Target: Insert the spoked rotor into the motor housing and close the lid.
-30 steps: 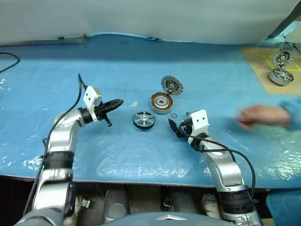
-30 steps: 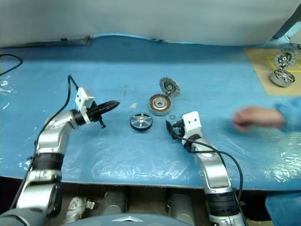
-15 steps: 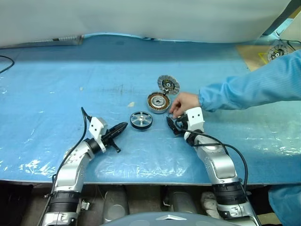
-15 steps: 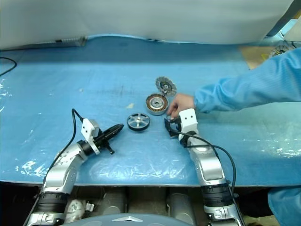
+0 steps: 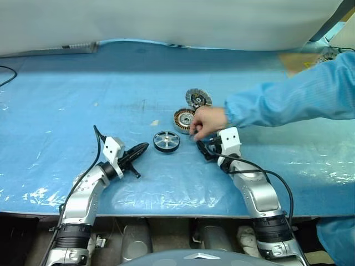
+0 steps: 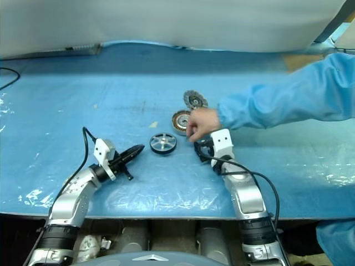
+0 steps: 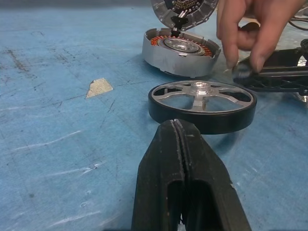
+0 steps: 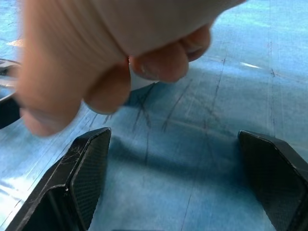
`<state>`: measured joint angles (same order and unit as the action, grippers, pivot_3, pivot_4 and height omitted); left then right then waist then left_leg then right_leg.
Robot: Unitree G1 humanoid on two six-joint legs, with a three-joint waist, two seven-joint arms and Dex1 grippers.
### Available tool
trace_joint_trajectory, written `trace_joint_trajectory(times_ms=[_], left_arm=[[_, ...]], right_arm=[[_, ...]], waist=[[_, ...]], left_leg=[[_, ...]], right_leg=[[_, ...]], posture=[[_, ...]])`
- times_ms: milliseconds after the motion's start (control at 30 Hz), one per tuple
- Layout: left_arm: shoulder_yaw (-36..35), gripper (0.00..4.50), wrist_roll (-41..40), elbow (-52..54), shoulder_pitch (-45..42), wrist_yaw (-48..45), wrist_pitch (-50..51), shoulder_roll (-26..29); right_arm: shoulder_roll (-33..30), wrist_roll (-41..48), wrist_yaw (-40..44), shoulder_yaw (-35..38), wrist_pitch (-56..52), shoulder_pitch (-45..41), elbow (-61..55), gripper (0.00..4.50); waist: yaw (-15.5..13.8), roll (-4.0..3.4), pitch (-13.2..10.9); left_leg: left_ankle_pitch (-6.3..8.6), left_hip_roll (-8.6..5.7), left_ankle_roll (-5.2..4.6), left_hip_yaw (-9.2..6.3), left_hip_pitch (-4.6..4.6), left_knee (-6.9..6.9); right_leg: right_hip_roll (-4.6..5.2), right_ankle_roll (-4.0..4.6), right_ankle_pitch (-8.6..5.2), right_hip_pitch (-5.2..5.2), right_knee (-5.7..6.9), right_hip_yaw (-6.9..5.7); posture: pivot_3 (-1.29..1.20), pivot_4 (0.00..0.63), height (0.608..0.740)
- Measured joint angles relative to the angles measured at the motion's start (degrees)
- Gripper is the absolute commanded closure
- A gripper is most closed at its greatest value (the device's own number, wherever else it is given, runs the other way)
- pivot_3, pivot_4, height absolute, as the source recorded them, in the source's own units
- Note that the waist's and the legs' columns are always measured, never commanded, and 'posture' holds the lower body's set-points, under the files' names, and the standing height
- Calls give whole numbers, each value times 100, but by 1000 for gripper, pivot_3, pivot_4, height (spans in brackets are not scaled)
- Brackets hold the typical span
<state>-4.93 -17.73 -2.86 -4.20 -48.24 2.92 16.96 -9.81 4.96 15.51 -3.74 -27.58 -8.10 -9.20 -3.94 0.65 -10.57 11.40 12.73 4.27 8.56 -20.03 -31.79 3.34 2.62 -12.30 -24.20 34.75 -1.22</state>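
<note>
Rotor (image 5: 166,141) lay flat on the blue table (image 5: 66,100), alone near the middle, with bare sheet on its near and left sides. Housing (image 5: 182,118) sat just beyond it and slightly to the right, apart from it, copper windings facing up. Lid (image 5: 197,98) stood tilted against the housing's far edge, ribbed face toward the camera.

Left gripper (image 5: 142,149) hovered low just left of the rotor, fingers pressed together and empty, tip aimed at the rotor's dark rim with a small gap between them. Wide open room lay to the left of that arm, out to the table's left edge.

Right gripper (image 5: 203,149) sat to the right of the rotor, jaws spread wide, holding nothing, bare blue sheet between the fingers (image 8: 86,168). A person's hand (image 5: 206,122) in a blue sleeve (image 5: 288,100) reached in from the right, fingertips down at the table right in front of that gripper and beside the housing's right edge; whether they touched the housing could not be told. The sleeve crossed the space right of the housing. Near table edge ran just beneath both forearms.

A pale scrap (image 7: 99,87) lay on the sheet left of the housing.
</note>
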Motion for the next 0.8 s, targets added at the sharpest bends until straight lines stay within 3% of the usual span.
trace_joint_trajectory(times_ms=[433,600,800], left_arm=[[1,4485,-108,-8,38,56,-20,62],[19,4485,-110,-8,58,106,-50,63],[25,4485,-118,36,127,142,-56,80]], right_arm=[[-381,158,606,-46,-27,294,-418,0],[-582,166,935,-390,80,336,-611,0],[-347,33,815,-682,164,67,-242,0]], waist=[[1,-1,1],[0,-1,1],[5,-1,2]], left_leg=[[0,1,0,0,-1,-12],[0,3,-1,0,0,-18],[0,5,-1,0,-1,-33]], right_leg=[[0,1,0,1,7,1],[-1,1,0,3,9,0],[0,6,4,3,14,0]], posture=[[0,150,740],[0,150,740],[0,150,740]])
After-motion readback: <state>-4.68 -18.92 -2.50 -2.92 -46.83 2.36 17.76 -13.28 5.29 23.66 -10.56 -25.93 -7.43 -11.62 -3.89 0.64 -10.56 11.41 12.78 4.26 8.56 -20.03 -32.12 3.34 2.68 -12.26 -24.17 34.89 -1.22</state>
